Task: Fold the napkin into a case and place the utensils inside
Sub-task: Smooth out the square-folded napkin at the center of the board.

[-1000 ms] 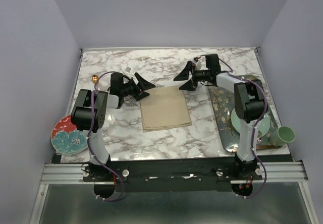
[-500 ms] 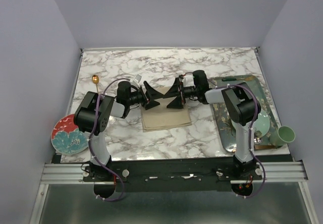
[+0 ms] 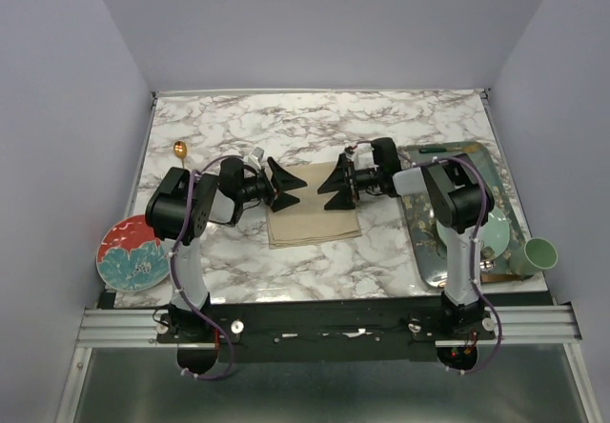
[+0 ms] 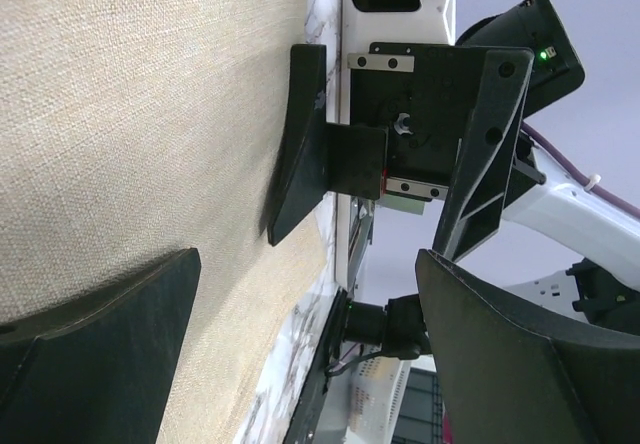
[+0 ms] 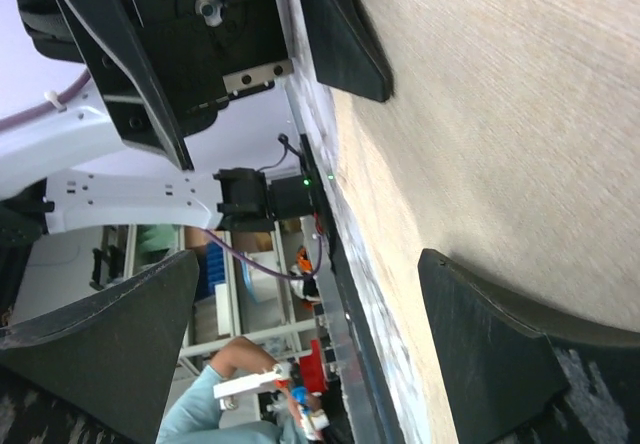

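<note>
The beige napkin (image 3: pixel 315 218) lies flat on the marble table as a folded, roughly square piece; no case is in view. My left gripper (image 3: pixel 288 185) and right gripper (image 3: pixel 334 187) face each other over its far half, both turned sideways and open. Each has its lower finger close above the cloth, and nothing sits between the jaws. The left wrist view shows the napkin (image 4: pixel 130 114) and the left gripper (image 4: pixel 310 334), with the right gripper's finger (image 4: pixel 300 144) opposite. In the right wrist view, cloth (image 5: pixel 520 134) runs under the right gripper (image 5: pixel 310 334). A gold spoon (image 3: pixel 179 149) lies far left.
A patterned tray (image 3: pixel 429 218) on the right carries a pale green plate (image 3: pixel 494 237). A green cup (image 3: pixel 538 252) stands at its near right corner. A red and blue plate (image 3: pixel 129 254) sits at the table's near left edge.
Both grippers have moved toward the table's near edge and now face each other over the napkin's far half. The napkin has not moved.
</note>
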`<state>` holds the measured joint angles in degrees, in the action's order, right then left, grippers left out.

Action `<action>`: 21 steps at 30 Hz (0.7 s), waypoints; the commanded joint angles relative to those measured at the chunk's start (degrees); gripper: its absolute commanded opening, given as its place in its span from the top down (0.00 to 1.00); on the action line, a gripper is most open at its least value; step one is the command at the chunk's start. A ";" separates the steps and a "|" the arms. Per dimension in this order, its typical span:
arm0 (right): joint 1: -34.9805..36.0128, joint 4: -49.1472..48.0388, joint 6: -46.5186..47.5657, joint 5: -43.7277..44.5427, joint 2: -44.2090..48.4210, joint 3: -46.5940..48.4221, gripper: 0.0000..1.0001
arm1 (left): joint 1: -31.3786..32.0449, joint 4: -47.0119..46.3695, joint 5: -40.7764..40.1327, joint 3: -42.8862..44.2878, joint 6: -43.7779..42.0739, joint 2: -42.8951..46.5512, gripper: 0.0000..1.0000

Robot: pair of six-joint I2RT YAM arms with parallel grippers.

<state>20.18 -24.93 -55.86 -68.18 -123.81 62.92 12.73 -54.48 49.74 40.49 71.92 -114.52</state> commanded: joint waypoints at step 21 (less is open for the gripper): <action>5.57 23.43 13.93 3.50 11.32 -9.92 0.00 | 2.74 -4.32 -0.96 -6.66 4.19 7.66 0.02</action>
<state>26.39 -3.99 -43.40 -65.58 -108.51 55.24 15.51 -59.61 50.11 33.63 76.01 -102.87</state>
